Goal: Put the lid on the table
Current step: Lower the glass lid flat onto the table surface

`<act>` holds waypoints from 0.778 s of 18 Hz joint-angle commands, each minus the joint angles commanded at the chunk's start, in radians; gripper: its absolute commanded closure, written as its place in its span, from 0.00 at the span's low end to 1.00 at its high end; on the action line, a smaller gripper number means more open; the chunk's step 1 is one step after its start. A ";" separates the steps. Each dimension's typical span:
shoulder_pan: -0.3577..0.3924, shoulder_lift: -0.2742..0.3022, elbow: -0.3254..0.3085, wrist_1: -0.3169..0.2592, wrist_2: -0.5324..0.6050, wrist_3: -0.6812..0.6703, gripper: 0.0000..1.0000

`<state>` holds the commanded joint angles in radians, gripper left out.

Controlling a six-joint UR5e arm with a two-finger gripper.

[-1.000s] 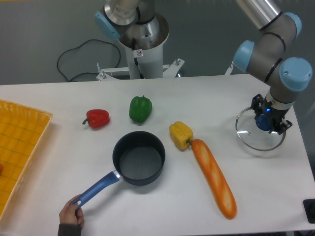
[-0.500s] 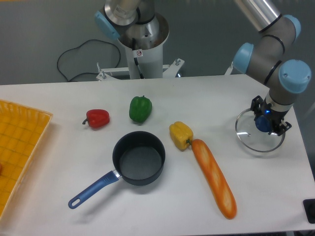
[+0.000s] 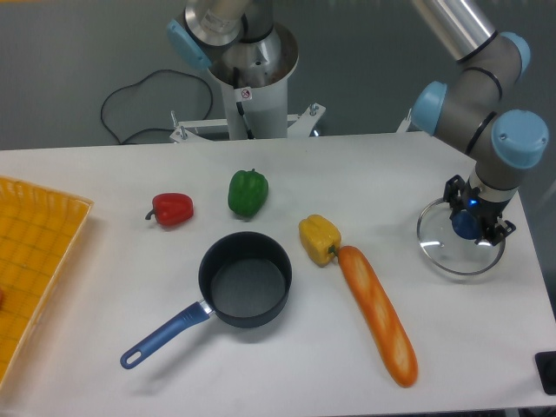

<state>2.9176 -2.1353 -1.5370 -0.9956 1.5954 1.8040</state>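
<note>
One lid in play: clear glass, blue knob, low over tabletop near its right edge, well right of saucepan. Gripper above lid centre, jaws pinching knob as far as view shows. Cannot tell whether rim touches tabletop or hangs just above.

Risks:
- Release while tilted or off surface: glass drops, rattles, may chip.
- Right edge close to lid: slide on release could carry it off.
- Long bread loaf between saucepan and lid, clear of it.

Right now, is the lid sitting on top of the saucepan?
No, the lid is at the right end of the table under the gripper, well apart from the open saucepan.
</note>
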 joint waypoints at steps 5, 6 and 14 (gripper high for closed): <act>-0.002 -0.008 0.000 0.003 -0.002 -0.002 0.52; -0.003 -0.014 0.000 0.015 0.000 -0.003 0.52; -0.003 -0.018 -0.003 0.021 -0.018 -0.002 0.52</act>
<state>2.9146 -2.1537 -1.5401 -0.9741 1.5769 1.8024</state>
